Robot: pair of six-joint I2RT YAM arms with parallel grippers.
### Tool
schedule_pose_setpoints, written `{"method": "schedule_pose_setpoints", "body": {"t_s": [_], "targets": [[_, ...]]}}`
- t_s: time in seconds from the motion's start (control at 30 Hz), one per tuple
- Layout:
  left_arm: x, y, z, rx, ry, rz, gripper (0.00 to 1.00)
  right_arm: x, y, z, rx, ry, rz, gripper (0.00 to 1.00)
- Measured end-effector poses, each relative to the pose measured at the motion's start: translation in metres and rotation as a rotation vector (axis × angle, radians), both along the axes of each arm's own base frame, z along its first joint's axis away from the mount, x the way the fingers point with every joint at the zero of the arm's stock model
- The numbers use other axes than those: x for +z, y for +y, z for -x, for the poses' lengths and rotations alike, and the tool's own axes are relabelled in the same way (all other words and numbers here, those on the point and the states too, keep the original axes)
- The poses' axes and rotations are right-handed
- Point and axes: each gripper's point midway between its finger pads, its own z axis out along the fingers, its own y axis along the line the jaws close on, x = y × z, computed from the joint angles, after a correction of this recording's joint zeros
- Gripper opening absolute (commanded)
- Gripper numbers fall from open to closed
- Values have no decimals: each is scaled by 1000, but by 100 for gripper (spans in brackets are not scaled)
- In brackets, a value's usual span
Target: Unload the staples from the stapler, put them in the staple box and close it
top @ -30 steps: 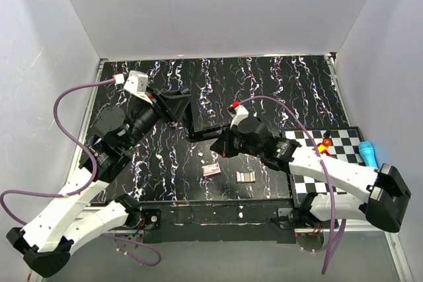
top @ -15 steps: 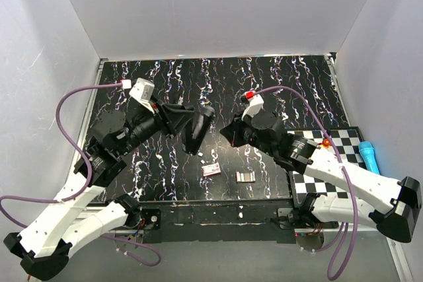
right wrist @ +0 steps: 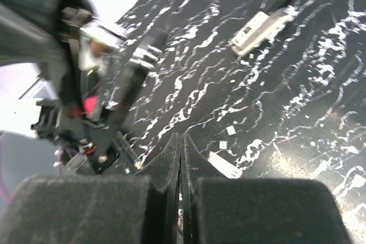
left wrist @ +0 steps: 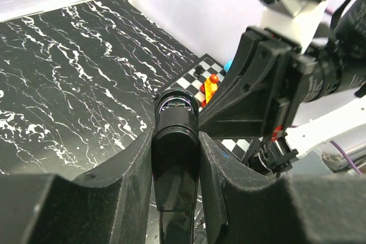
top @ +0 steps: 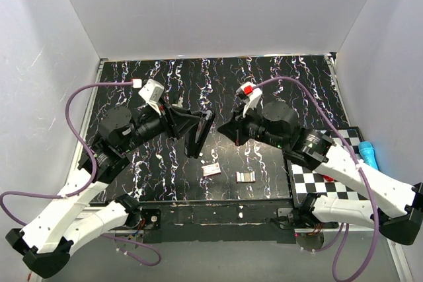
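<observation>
My left gripper [top: 190, 128] is shut on the black stapler [top: 201, 134] and holds it tilted above the black marbled mat [top: 277, 84]. In the left wrist view the stapler [left wrist: 174, 164] sits clamped between both fingers. My right gripper [top: 227, 127] is shut and empty, just right of the stapler and apart from it; it also shows in the left wrist view [left wrist: 251, 104]. In the right wrist view its fingertips [right wrist: 180, 139] are pressed together. A staple strip [top: 245, 176] and a small white-and-pink piece [top: 211, 168] lie on the mat below.
A checkered board [top: 334, 183] lies at the right, with a blue object [top: 367, 154] at its far edge and red-orange pieces [left wrist: 209, 87] on it. Small white scraps [right wrist: 230, 131] dot the mat. White walls enclose the mat on three sides.
My left gripper has lowered the stapler a little. My right gripper has drawn back from the stapler, up and to the right.
</observation>
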Motion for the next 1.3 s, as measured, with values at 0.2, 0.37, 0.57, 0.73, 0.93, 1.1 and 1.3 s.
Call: {"method": "schedule_pose_setpoints", "body": {"t_s": [0.2, 0.37, 0.57, 0.73, 0.93, 1.1, 1.3], "targets": [[-5, -11, 11, -104, -17, -30, 0, 25, 3, 29, 209, -45, 34, 1], [-3, -18, 29, -223, -53, -36, 0, 11, -3, 52, 349, -38, 110, 1], [8, -26, 56, -393, -128, -17, 0, -5, -11, 74, 482, -13, 173, 1], [14, -29, 74, -499, -170, 1, 0, -6, -12, 84, 548, -9, 170, 1], [15, -30, 83, -559, -192, 7, 0, 1, -11, 95, 610, -9, 141, 1], [9, -35, 84, -591, -186, 4, 0, 12, -8, 106, 675, -10, 97, 1], [6, -40, 83, -625, -190, 9, 0, 21, -5, 114, 724, -7, 63, 1]]}}
